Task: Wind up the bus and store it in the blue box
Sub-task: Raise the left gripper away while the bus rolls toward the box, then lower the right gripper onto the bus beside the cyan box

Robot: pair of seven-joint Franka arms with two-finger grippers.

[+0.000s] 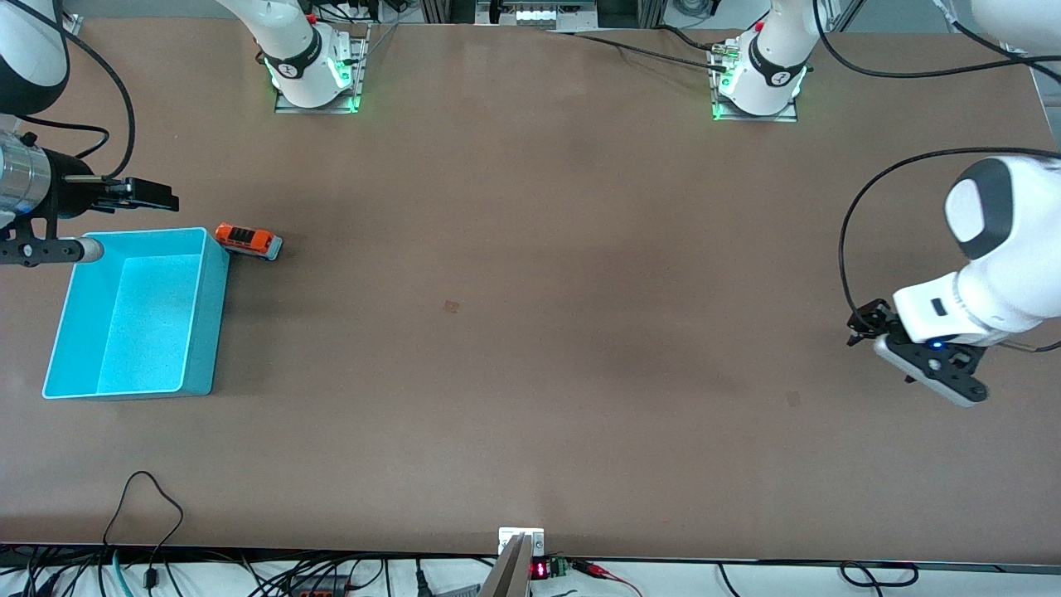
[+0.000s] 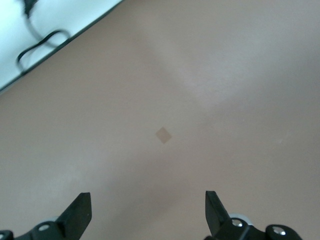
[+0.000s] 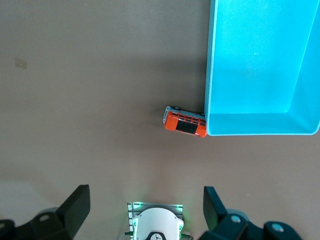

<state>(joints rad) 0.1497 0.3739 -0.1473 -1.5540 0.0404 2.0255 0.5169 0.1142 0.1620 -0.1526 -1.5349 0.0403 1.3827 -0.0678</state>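
Note:
The small orange bus [image 1: 247, 240] stands on its wheels on the table. It touches the outside of the blue box [image 1: 214, 315] at the box's corner farthest from the front camera, on the side toward the left arm's end. The box is empty. The right wrist view shows the bus [image 3: 186, 122] against the box wall [image 3: 210, 75]. My right gripper [image 1: 153, 195] is open and empty, high over the table beside the box; its open jaws show in its wrist view [image 3: 145, 200]. My left gripper [image 1: 866, 325] is open and empty over bare table at the left arm's end [image 2: 148, 205].
A small tan mark [image 1: 451, 307] lies mid-table and shows in the left wrist view [image 2: 163, 135]. The arm bases [image 1: 315, 75] [image 1: 758, 79] stand along the table's farthest edge. Cables [image 1: 149, 497] lie at the nearest edge.

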